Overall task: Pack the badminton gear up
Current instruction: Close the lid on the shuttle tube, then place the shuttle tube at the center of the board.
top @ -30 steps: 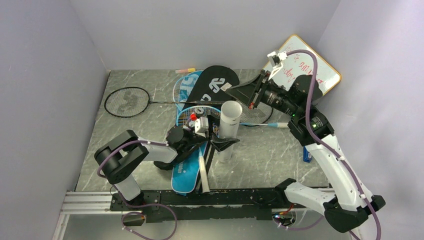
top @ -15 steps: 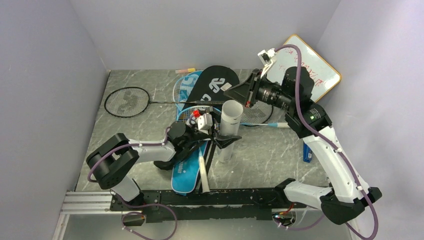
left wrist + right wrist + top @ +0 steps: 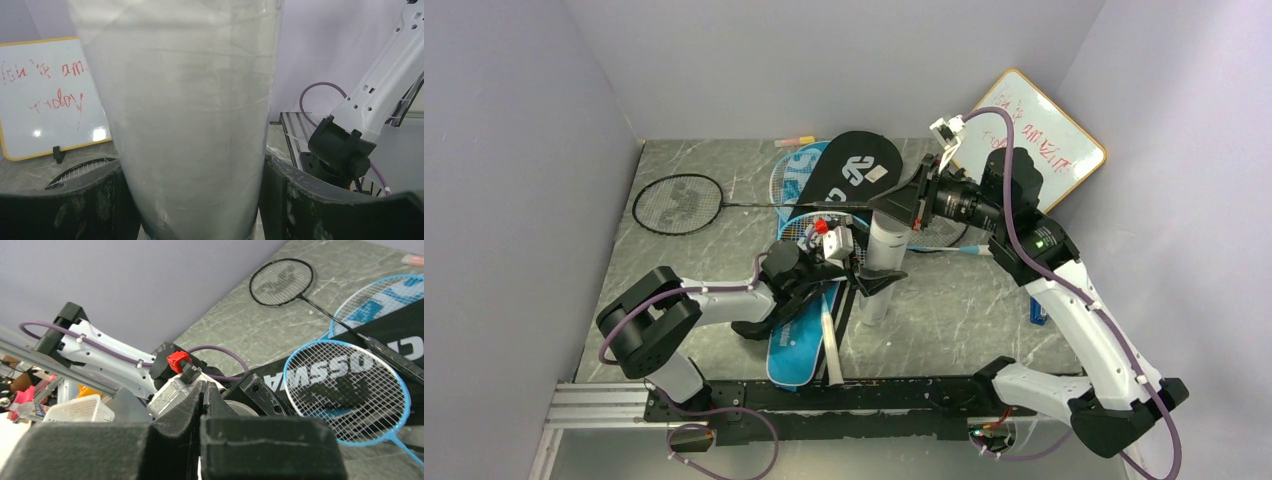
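Two arms: both are reached in from the near edge of the table (image 3: 964,310) toward its middle.
Black racket (image 3: 678,204): laid flat, with its head toward the left edge and its thin shaft run rightward to the bags.
Blue bag (image 3: 796,350): laid flat left of the middle, one end close to the near edge. A white racket grip is seen lying on it.
Left gripper (image 3: 872,283): set wide and closed around the white tube, one jaw pressed to each side of it in the left wrist view.
White tube (image 3: 886,238): held upright near the middle of the table, its lower end down by the surface.
Light-blue racket (image 3: 345,390): laid flat with its head over the white lettering of the black bag, beside the left gripper.
Second light-blue racket (image 3: 382,297): laid flat farther toward the far edge, partly over blue fabric with white letters.
Black bag (image 3: 856,168): laid flat at the middle of the far edge, its rounded end toward the back.
Right gripper (image 3: 879,204): pressed fully together with nothing seen between the jaws, and held over the tube's upper end. Whether it touches cannot be told.
Whiteboard (image 3: 1049,130): propped in the far right corner, red writing on its face.
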`<state>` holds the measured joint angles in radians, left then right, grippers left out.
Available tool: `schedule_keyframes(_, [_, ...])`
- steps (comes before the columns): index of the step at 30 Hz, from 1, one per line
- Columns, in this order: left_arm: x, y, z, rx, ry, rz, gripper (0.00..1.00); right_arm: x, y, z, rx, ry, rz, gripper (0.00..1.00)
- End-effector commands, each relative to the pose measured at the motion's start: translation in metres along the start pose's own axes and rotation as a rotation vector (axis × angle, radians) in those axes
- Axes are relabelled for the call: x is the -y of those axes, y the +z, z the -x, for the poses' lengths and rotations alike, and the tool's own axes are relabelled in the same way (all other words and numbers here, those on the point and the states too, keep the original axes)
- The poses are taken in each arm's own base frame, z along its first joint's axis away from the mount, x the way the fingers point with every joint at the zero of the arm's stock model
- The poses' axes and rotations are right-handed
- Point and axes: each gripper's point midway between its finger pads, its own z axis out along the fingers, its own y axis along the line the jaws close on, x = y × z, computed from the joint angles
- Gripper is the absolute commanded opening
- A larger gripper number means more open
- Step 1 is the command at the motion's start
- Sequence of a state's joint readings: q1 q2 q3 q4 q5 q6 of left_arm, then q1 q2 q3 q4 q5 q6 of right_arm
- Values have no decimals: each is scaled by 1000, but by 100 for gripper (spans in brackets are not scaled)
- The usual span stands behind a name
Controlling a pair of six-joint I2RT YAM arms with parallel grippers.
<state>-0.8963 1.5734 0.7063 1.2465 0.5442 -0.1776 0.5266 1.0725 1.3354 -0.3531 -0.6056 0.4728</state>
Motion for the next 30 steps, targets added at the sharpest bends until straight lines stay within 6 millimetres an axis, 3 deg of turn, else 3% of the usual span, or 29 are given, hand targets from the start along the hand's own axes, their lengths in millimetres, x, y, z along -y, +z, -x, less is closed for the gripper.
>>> schedule_keyframes(1, [2, 12, 22, 56, 34, -25, 72, 10, -11, -1, -25, -19, -105, 0])
schedule_keyframes(4, [-5, 16, 37, 81, -7, -7, 65, -4, -32, 50, 187, -100, -161, 0])
schedule_keyframes(7, [-29, 17, 63, 118, -179, 40, 55, -10, -59, 81, 364, -152, -229, 0])
schedule_keyframes(11, [-72, 17, 100, 74, -316, 64, 42, 3, -92, 96, 523, -169, -363, 0])
schedule_keyframes(15, [-121, -8, 130, -35, -362, 214, 48, 28, -110, 87, 587, -132, -494, 0])
schedule_keyframes(18, [-165, -51, 149, -150, -381, 435, 52, 55, -102, 62, 541, -34, -566, 0])
schedule_keyframes(21, [-204, -119, 155, -290, -390, 703, 56, 77, -77, 27, 433, 58, -564, 0])
schedule_keyframes(26, [-226, -239, 151, -416, -481, 993, 51, 96, -44, -12, 320, 156, -517, 0])
schedule_keyframes(28, [-226, -267, 142, -445, -521, 1073, 50, 98, -32, -27, 278, 201, -480, 0])
schedule_keyframes(30, [-225, -281, 129, -458, -543, 1116, 49, 102, -20, -45, 231, 254, -448, 0])
